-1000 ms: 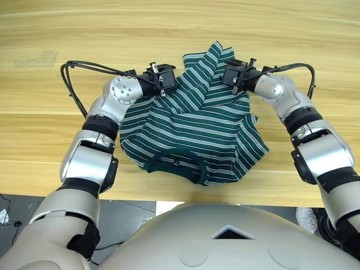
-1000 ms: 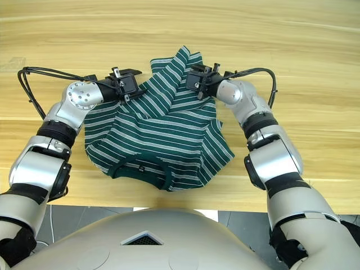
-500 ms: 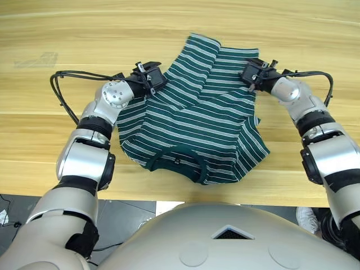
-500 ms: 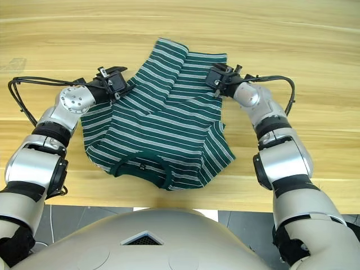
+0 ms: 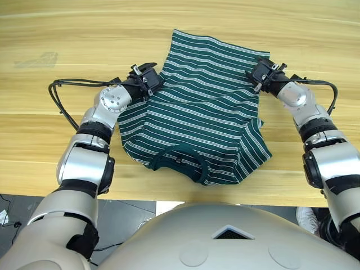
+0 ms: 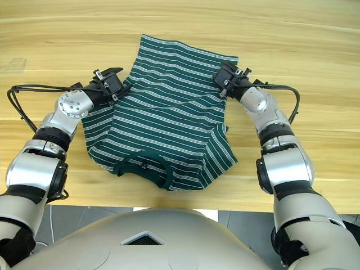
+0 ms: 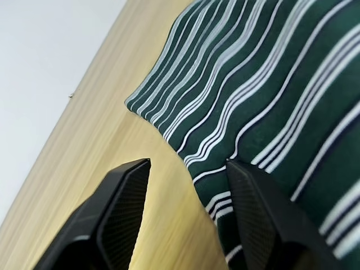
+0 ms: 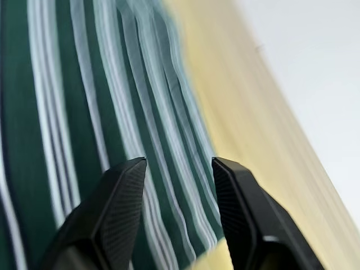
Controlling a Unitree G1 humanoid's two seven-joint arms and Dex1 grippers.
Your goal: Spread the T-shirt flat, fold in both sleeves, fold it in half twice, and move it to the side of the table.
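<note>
the dark green white-striped t-shirt (image 5: 199,112), bunched a second ago, now has its far hem drawn wide on the pale wooden desk (image 5: 84,34). left claw (image 5: 147,77) and right claw (image 5: 260,73) sit spread at its edges. the near half looks rumpled, so spreading seems unfinished.

I've got a pale wood table (image 5: 185,19) right across my head view, grain running 9 to 3, plank seams showing. There's a faint grey smudge (image 5: 35,59) on it out at 10 o'clock. Past the near edge, down at 7 o'clock, dark grey floor (image 5: 126,216) tiles. Light's soft and even. On the left wrist camera, a plain whitish surface (image 7: 39,45) lies beyond the table's edge.
</note>
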